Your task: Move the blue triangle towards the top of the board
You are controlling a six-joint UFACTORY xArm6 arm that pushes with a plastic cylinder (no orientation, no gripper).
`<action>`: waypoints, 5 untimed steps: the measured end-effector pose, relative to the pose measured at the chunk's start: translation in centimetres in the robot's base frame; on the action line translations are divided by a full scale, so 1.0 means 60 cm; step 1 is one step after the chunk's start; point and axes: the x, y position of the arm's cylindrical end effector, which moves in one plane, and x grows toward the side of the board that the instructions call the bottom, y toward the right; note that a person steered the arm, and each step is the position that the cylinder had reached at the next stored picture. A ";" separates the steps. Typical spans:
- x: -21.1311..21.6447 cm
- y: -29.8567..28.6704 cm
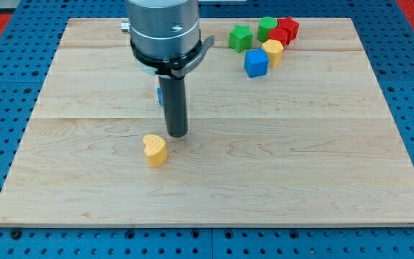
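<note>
My tip (pixel 177 134) rests on the wooden board (pixel 300 158) left of centre. A blue block (pixel 159 93), mostly hidden behind the rod, shows only as a thin sliver on the rod's left side; its shape cannot be made out. It lies just toward the view's top from my tip. A yellow heart block (pixel 154 150) lies just below and left of my tip, close to it but apart.
A cluster sits at the top right: a green star block (pixel 241 37), a green block (pixel 267 27), two red blocks (pixel 289 27), a yellow block (pixel 272 51) and a blue cube (pixel 256 62). A blue pegboard surrounds the board.
</note>
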 end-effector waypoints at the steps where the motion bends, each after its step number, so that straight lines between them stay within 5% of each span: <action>1: -0.040 -0.007; 5: -0.322 -0.056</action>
